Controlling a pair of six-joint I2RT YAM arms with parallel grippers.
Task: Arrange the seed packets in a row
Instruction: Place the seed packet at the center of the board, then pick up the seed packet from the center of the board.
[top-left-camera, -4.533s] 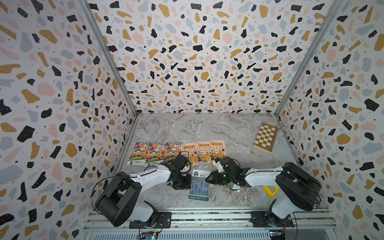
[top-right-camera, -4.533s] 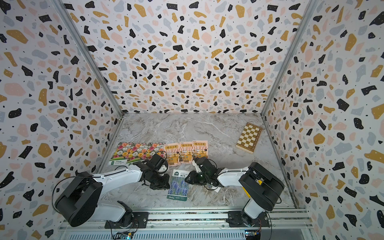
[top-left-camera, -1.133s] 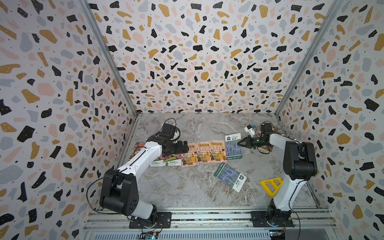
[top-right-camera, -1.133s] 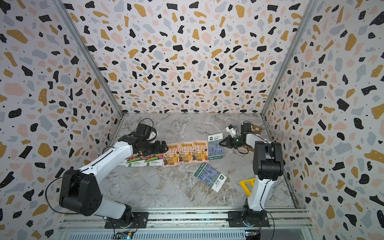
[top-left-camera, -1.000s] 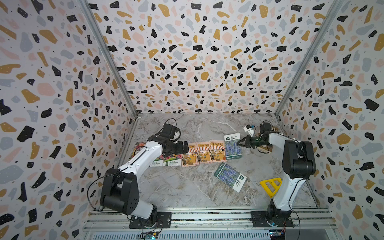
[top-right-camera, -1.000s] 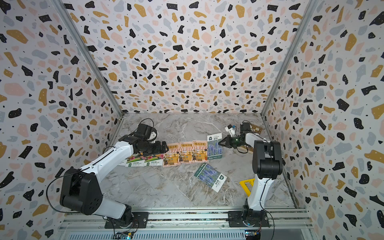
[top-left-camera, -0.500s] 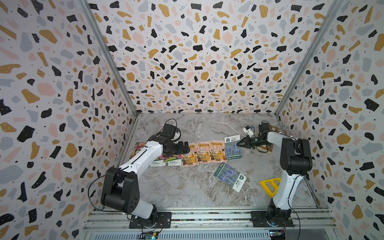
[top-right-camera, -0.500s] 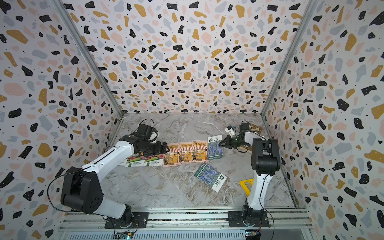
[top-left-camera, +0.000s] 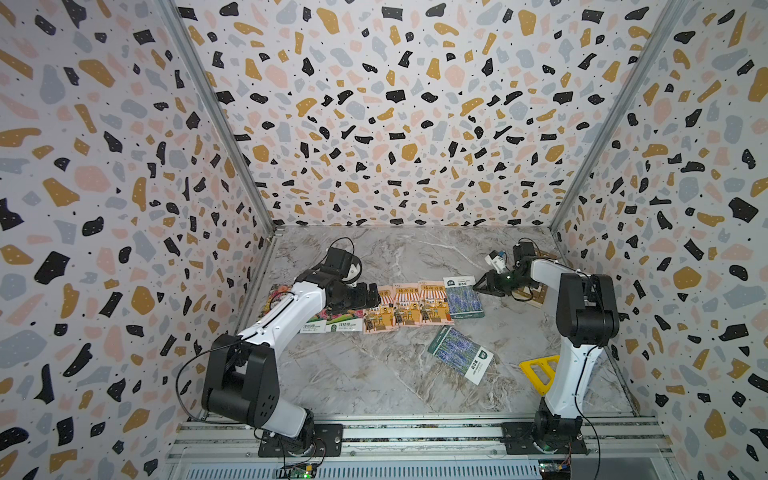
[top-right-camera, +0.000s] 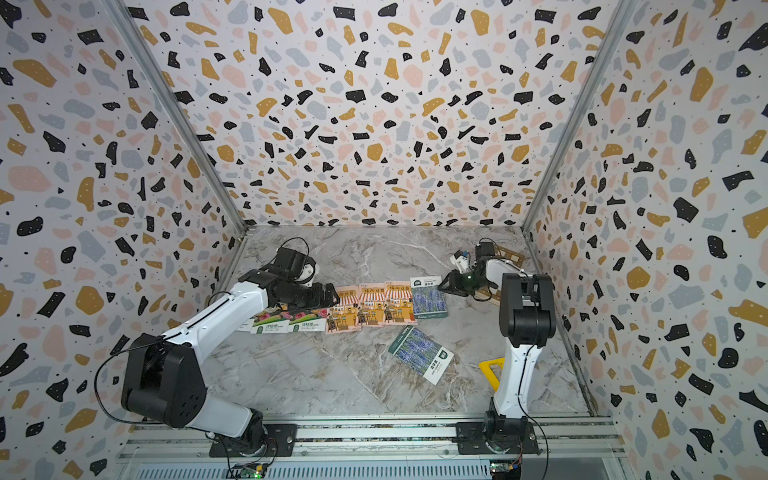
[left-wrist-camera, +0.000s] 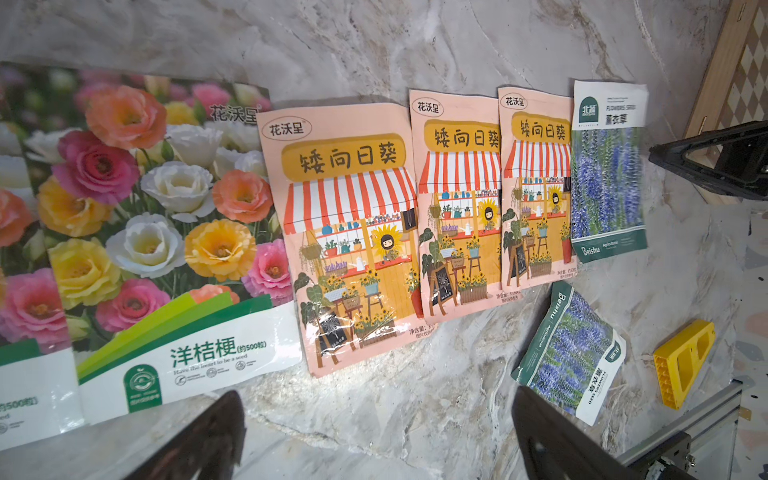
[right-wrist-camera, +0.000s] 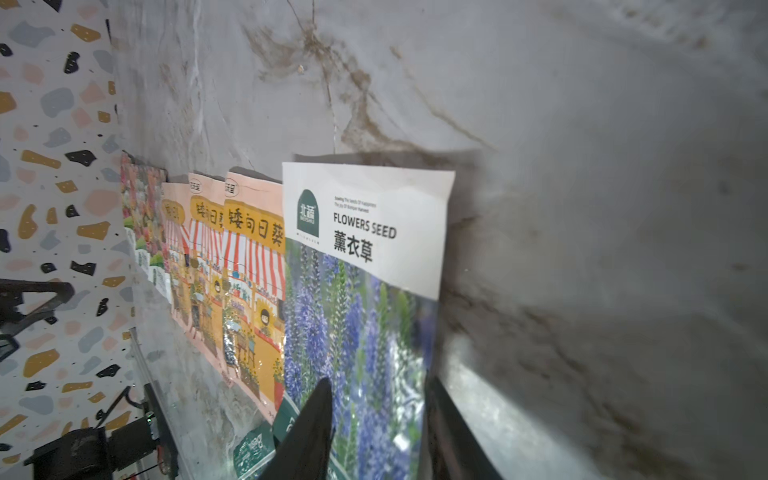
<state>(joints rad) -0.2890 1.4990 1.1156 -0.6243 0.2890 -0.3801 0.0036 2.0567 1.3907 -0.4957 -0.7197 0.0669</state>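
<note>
The seed packets lie in a row: flower-photo packets (top-left-camera: 332, 324) at the left, three awning packets (top-left-camera: 405, 307), then a lavender packet (top-left-camera: 463, 297) at the right end. A second lavender packet (top-left-camera: 459, 353) lies tilted, apart from the row and nearer the front. My right gripper (top-left-camera: 482, 284) is low at the row packet's right edge. In the right wrist view its fingers (right-wrist-camera: 316, 419) stand apart over that flat packet (right-wrist-camera: 365, 249). My left gripper (top-left-camera: 374, 296) hovers wide open above the flower and awning packets (left-wrist-camera: 353, 232), holding nothing.
A wooden checkerboard (top-right-camera: 509, 253) lies at the back right, mostly behind the right arm. A yellow triangular frame (top-left-camera: 538, 372) sits at the front right by the right arm's upright link. Patterned walls close in the left, back and right sides.
The right gripper's jaws have parted from the lavender packet, which now lies flat at the right end of the row. The left arm has risen and its gripper has opened.
</note>
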